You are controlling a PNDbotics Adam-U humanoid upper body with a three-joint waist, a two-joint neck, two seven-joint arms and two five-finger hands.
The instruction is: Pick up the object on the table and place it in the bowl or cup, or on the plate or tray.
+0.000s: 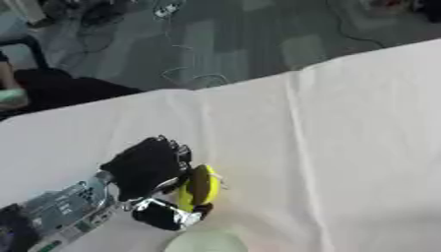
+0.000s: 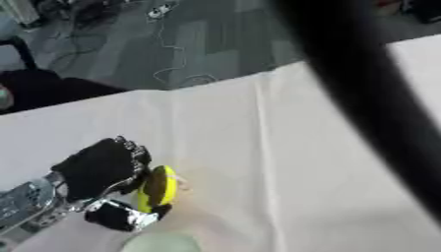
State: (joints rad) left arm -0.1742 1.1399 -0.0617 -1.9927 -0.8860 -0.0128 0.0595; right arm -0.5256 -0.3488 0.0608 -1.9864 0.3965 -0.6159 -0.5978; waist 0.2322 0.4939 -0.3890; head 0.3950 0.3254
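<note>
So the left hand (image 1: pixel 148 167) comes in from the lower left, black with a silver forearm behind it, and its fingers and thumb (image 1: pixel 164 215) are curled round a yellow object (image 1: pixel 200 186), pinching it between them. That yellow thing is a flattish rounded piece standing on edge in the grip, over the white table (image 1: pixel 344 147) near the bottom of the view, can't really tell if it's touching the cloth or lifted a bit. Just below it, right at the bottom edge, sits a pale green dish (image 1: pixel 206 242) of which only the top rim shows, so bowl or plate I can't say. Yellow object is just above that rim, not inside it. Tablecloth has a long crease running down the middle. Right hand doesn't show, though a blurry black arm (image 2: pixel 362 88) cuts diagonally across the right eye view from top to the right side. Past the far table edge is grey floor with some cables (image 1: pixel 185 59)
</note>
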